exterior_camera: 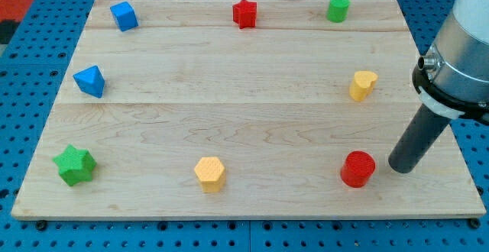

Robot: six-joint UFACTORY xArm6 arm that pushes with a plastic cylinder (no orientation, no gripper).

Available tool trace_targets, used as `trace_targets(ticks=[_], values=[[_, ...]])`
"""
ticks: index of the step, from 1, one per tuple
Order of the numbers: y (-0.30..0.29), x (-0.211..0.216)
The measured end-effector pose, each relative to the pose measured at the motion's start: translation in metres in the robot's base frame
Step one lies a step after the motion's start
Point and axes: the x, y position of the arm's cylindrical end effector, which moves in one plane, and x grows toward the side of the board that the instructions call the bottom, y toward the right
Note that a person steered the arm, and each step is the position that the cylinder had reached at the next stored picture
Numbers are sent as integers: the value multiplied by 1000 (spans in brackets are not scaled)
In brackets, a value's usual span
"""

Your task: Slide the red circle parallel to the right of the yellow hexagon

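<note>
The red circle (pixel 357 169) is a short red cylinder near the view's bottom right of the wooden board. The yellow hexagon (pixel 209 173) lies far to its left, at about the same height near the bottom edge. My tip (pixel 400 166) is the lower end of the dark rod and stands just to the right of the red circle, a small gap between them. It is far to the right of the yellow hexagon.
A yellow heart (pixel 364 85) sits above the red circle. A green star (pixel 75 165) is at the bottom left. A blue block (pixel 90 81) and a blue cube (pixel 123 15) are at the left. A red star (pixel 244 13) and a green cylinder (pixel 338 8) line the top edge.
</note>
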Motion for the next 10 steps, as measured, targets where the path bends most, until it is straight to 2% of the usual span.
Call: trace_targets(ticks=[3, 6, 7, 8, 9, 10], values=[[0, -4], [-51, -23], [-50, -23], [3, -23], [40, -1], [24, 37]])
